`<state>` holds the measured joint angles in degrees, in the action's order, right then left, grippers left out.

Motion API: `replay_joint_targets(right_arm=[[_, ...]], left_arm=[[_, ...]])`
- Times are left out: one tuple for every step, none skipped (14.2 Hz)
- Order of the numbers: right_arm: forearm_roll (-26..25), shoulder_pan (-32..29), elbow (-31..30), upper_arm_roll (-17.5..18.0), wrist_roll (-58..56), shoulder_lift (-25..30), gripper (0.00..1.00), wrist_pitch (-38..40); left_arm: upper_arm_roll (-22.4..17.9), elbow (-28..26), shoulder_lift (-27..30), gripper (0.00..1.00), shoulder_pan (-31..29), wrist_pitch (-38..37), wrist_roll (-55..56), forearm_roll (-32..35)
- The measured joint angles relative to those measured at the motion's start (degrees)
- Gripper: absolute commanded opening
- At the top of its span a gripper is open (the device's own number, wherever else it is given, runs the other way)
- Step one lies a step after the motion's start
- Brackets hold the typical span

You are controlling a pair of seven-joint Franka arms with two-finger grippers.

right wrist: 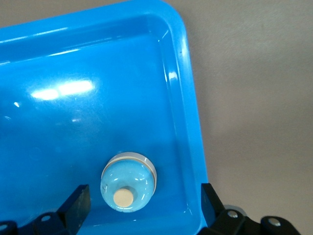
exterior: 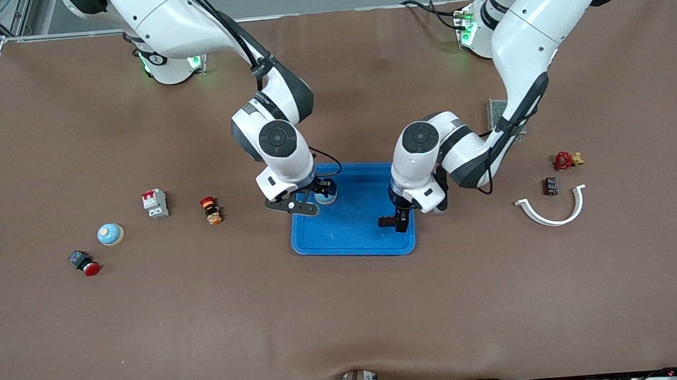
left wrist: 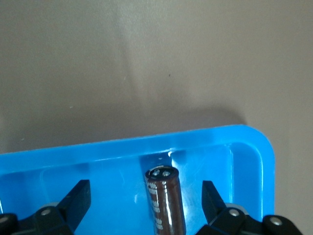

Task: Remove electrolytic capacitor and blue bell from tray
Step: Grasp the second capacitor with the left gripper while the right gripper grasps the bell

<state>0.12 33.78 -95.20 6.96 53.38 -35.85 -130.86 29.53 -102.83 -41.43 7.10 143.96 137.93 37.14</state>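
Hung over the tray (exterior: pixel 353 236), both grippers. Left gripper (left wrist: pixel 146 205) spread wide around the electrolytic capacitor (left wrist: pixel 166 200), lying in the tray; pale printing on its sleeve unreadable. Right gripper (right wrist: pixel 144 205) likewise spread around the blue bell (right wrist: pixel 128 182), near the tray's corner.

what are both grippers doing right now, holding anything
Left gripper: open, astride the electrolytic capacitor in the tray, not gripping.
Right gripper: open, around the blue bell, not gripping.

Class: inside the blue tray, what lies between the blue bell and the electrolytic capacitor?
Nothing: in the front view, bare tray floor separates the blue bell from the electrolytic capacitor, each framed by an open end effector.
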Motion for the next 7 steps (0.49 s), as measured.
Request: replay_joint_targets(right_arm=[[0.0,0.31,0.02,0.0,0.01,-0.43,1.0,-0.52],[0.0,0.59,0.02,0.0,0.05,-0.85,1.0,-1.27],[0.0,0.79,0.02,-0.01,0.19,-1.21,1.0,-2.06],[0.0,1.0,0.05,0.0,0.49,-1.58,1.0,-2.8],[0.0,1.36,0.07,0.0,0.81,-2.06,1.0,-3.5],[0.0,1.83,0.08,0.0,1.12,-2.61,1.0,-3.98],[0.0,2.3,0.1,0.0,1.3,-3.14,1.0,-4.45]], left_arm=[[-0.02,0.19,-0.11,1.0,0.21,-0.02,-0.43,0.0],[-0.03,0.44,-0.23,1.0,0.39,-0.08,-0.71,0.0],[-0.04,0.68,-0.37,1.0,0.52,-0.11,-0.91,0.0],[-0.06,0.89,-0.48,1.0,0.64,-0.12,-1.2,0.0],[-0.18,1.05,-0.6,1.0,0.8,-0.15,-1.61,0.01],[-0.54,1.21,-0.74,1.0,1.2,-0.15,-1.92,0.01],[-1.2,1.47,-0.88,1.0,1.84,-0.15,-2.08,0.01]])
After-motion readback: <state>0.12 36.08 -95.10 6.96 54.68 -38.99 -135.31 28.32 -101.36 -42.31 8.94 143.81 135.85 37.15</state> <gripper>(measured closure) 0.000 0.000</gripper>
